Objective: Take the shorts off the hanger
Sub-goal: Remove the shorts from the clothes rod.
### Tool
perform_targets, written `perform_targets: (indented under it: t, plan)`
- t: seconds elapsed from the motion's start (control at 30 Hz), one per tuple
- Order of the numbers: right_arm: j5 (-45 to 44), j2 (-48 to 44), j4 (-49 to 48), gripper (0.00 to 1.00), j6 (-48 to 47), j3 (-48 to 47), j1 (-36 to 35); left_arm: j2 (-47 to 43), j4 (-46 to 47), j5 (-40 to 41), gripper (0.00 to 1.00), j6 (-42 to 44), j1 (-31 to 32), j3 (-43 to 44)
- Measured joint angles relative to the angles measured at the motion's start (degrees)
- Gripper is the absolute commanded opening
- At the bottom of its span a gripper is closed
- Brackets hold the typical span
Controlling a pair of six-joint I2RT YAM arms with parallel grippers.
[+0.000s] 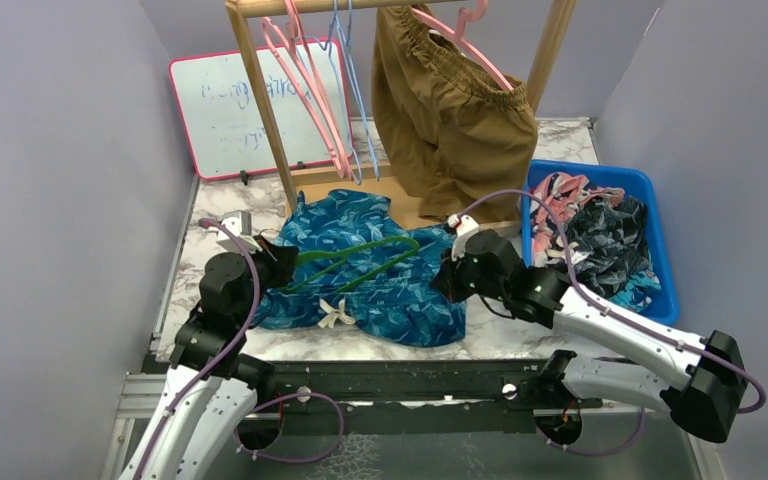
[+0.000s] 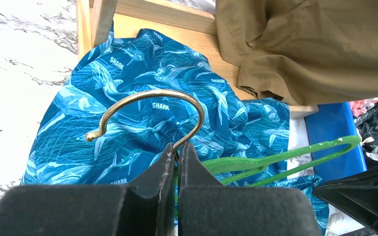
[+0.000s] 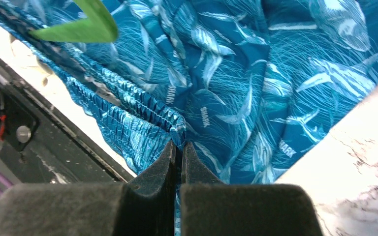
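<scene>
Teal-blue shark-print shorts [image 1: 380, 290] lie spread on the marble table. A green hanger [image 1: 360, 260] rests across them. My left gripper [image 1: 278, 258] is shut on the stem of the hanger's brass hook [image 2: 147, 96], at the shorts' left edge. The left wrist view shows the left gripper [image 2: 177, 147] with the green hanger [image 2: 285, 155] running off to the right over the shorts [image 2: 128, 73]. My right gripper [image 1: 447, 275] is at the shorts' right side. In its wrist view the right gripper [image 3: 177, 145] is shut on the gathered elastic waistband of the shorts [image 3: 256, 83], and a green hanger tip [image 3: 83, 27] shows above.
A wooden rack [image 1: 260, 110] stands at the back with bare pink hangers [image 1: 310, 80] and blue hangers [image 1: 355, 80]. Brown-orange shorts [image 1: 450, 120] hang there on a pink hanger. A blue bin [image 1: 600, 172] at the right holds several shorts. A whiteboard [image 1: 215, 110] leans at the back left.
</scene>
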State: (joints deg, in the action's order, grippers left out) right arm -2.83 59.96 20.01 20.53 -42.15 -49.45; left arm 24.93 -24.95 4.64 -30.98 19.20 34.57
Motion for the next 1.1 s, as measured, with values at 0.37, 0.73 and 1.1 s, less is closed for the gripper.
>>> perform_targets:
  t: [0.37, 0.73, 1.1]
  plan:
    - [3.48, 0.79, -2.78, 0.40, 0.90, 0.63, 0.59, 4.07, 1.33, -3.28, 0.00, 2.73, -0.37, -0.22]
    - [4.04, -15.69, -2.99, 0.70, -5.11, 2.03, 0.83, 6.43, 4.07, -9.49, 0.00, 5.40, -0.50, -0.76]
    - [21.79, -1.55, -3.82, 0.56, -10.05, 1.92, 0.83, 10.01, 9.22, -23.41, 0.00, 7.54, -0.50, -0.96]
